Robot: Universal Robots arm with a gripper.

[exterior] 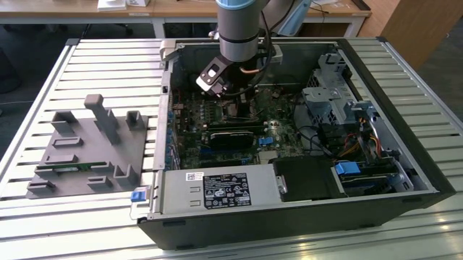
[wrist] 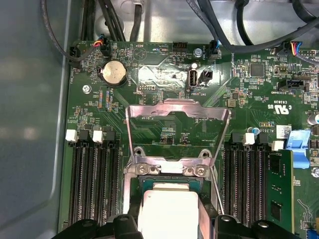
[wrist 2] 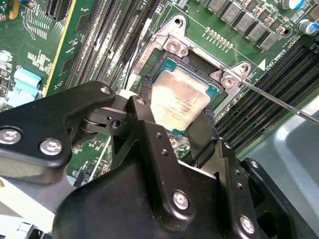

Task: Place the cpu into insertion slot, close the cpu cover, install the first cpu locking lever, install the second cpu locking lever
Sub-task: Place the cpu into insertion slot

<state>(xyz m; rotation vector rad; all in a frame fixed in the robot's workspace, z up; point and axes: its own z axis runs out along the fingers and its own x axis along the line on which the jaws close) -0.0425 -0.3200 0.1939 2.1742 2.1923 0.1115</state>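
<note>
The arm reaches down into the open computer case, and my gripper (exterior: 235,105) hangs over the motherboard's middle. In both wrist views the cpu (wrist 2: 179,97) (wrist: 167,209), a pale metallic square on a green base, sits between my black fingers (wrist 2: 144,117), which press its two opposite sides. It lies at the insertion slot (wrist 2: 167,63) (wrist: 169,180), low in the black frame; I cannot tell whether it is fully seated. The cpu cover (wrist: 177,105) stands tilted open behind the slot. A thin locking lever (wrist 2: 279,102) sticks out, released, beside the slot.
Long black memory slots (wrist: 92,179) flank the socket on both sides. A grey parts fixture (exterior: 87,146) lies on the slatted table at the exterior view's left. Inside the case, a power supply (exterior: 217,189) and drive cage (exterior: 333,103) crowd the near and right sides.
</note>
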